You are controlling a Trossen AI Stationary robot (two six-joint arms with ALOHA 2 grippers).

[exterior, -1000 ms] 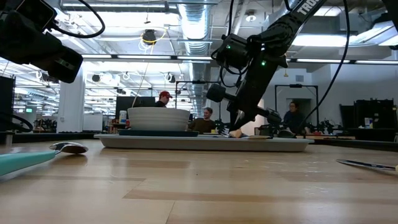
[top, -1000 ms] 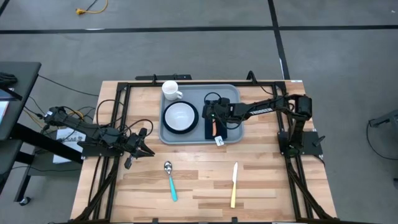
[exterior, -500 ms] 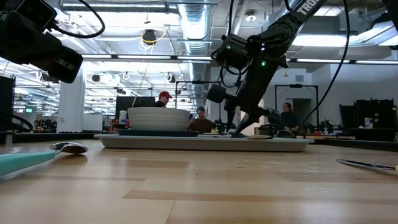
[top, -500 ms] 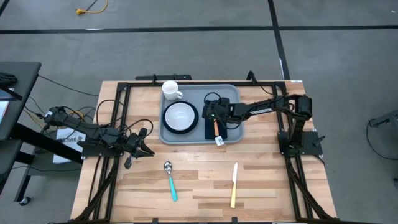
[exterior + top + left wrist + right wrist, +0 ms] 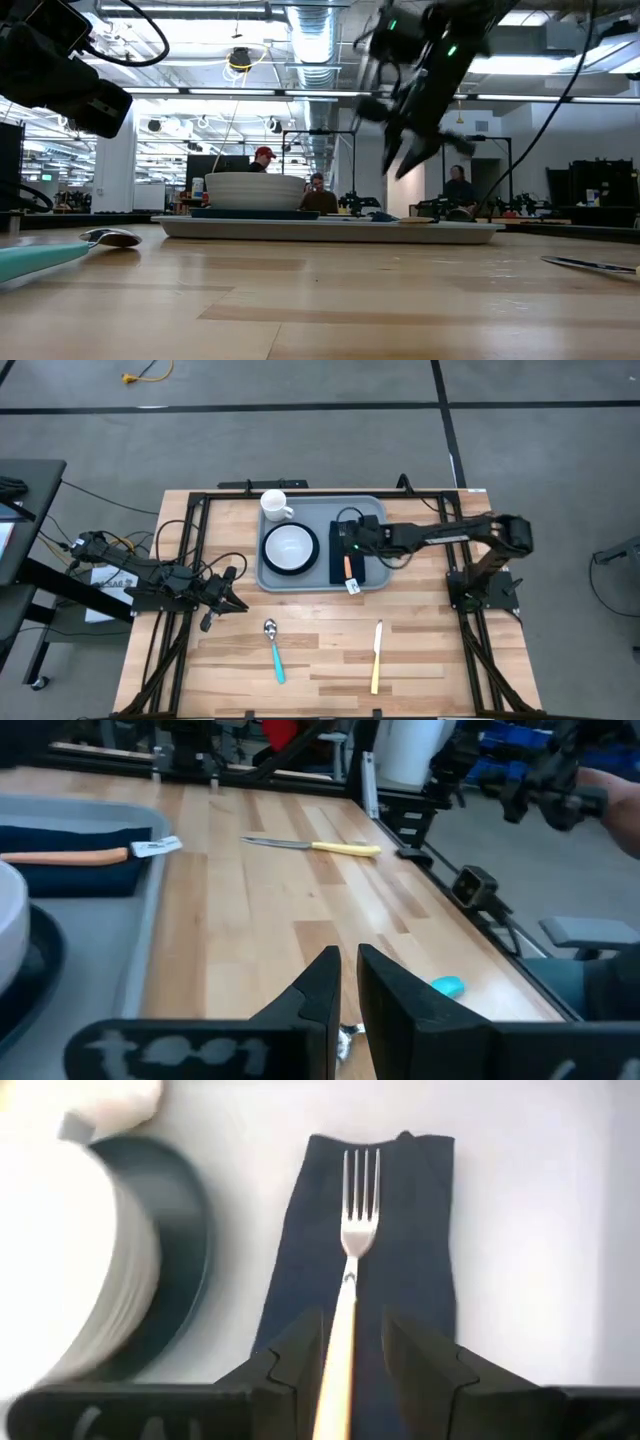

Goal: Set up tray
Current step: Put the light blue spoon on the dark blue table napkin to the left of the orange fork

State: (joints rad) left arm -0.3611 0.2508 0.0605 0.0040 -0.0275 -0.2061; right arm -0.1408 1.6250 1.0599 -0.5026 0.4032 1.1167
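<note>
Pale wooden planks make up the table [image 5: 320,650], framed by black rails, with grey floor all around. Over its left part the left gripper [image 5: 232,603] waits raised inside the frame, its fingers [image 5: 325,985] drawn almost together with only a thin slit between them and nothing held. Nearer the front of the table lie a spoon [image 5: 273,648] with a teal handle and, to its right, a knife [image 5: 376,656] with a yellow handle (both well apart from everything else). Toward the back sits the tray [image 5: 322,586], light grey-blue, with a white mug [image 5: 275,506] in its far left corner, a white bowl [image 5: 290,545] on a dark teal plate [image 5: 290,567] below that, and a dark navy napkin [image 5: 357,572] on its right half. A fork [image 5: 352,1270] with an orange handle lies lengthwise on the napkin, tines pointing away from the wrist camera. Above the napkin hovers the right gripper [image 5: 408,160], lifted clear of the tray, fingers [image 5: 300,1350] parted on either side of the handle without touching it. People sit in the workshop beyond.
</note>
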